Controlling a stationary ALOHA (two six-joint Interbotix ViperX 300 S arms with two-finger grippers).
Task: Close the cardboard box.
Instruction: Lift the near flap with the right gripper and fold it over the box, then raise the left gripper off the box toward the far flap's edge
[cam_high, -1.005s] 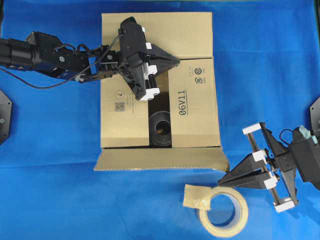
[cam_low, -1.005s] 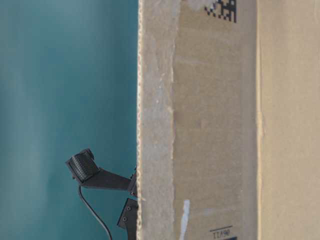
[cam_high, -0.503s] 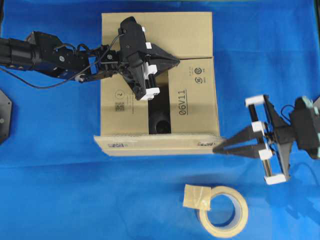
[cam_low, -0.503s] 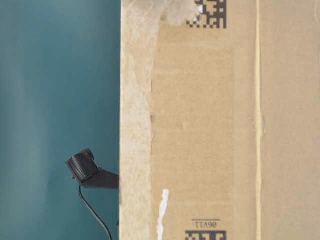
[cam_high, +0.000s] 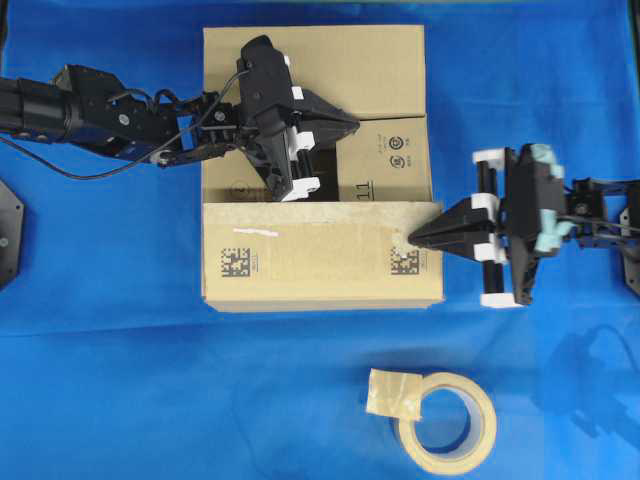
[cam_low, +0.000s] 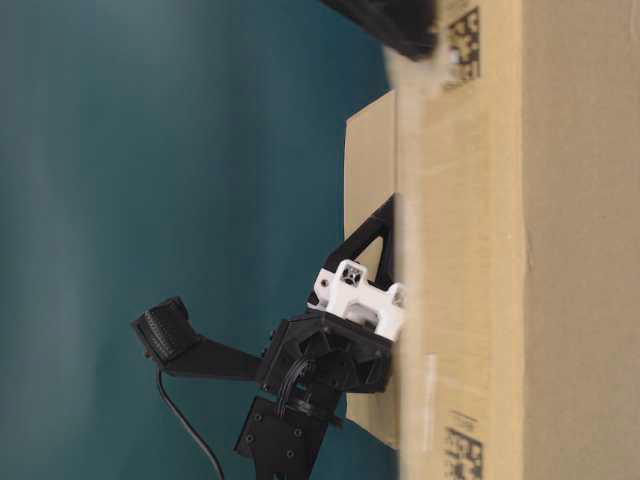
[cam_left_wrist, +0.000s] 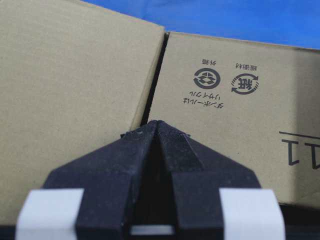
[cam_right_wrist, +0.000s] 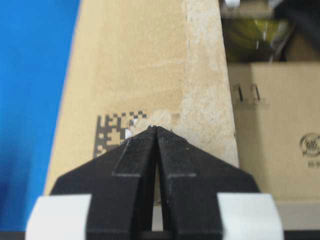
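The cardboard box (cam_high: 380, 70) stands mid-table on the blue cloth. Its near flap (cam_high: 320, 255), with two square codes and old tape, lies folded over the opening. The far flap is open outward, and the right side flap (cam_left_wrist: 235, 115) lies folded in too. My left gripper (cam_high: 352, 123) is shut and empty, its tip (cam_left_wrist: 157, 122) resting at the seam between those two flaps. My right gripper (cam_high: 414, 238) is shut and empty. Its tip (cam_right_wrist: 156, 128) presses on the near flap's right end beside a square code (cam_right_wrist: 112, 132).
A beige tape roll (cam_high: 447, 422) with a loose tape end lies on the cloth in front of the box, to the right. Blue cloth (cam_high: 120, 380) surrounds the box. The table-level view shows the box wall (cam_low: 560, 250) close up.
The near flap swung up from the table and over the opening, hiding the dark object inside. My right gripper moved down and toward the far side of the box with it. The left arm stayed put.
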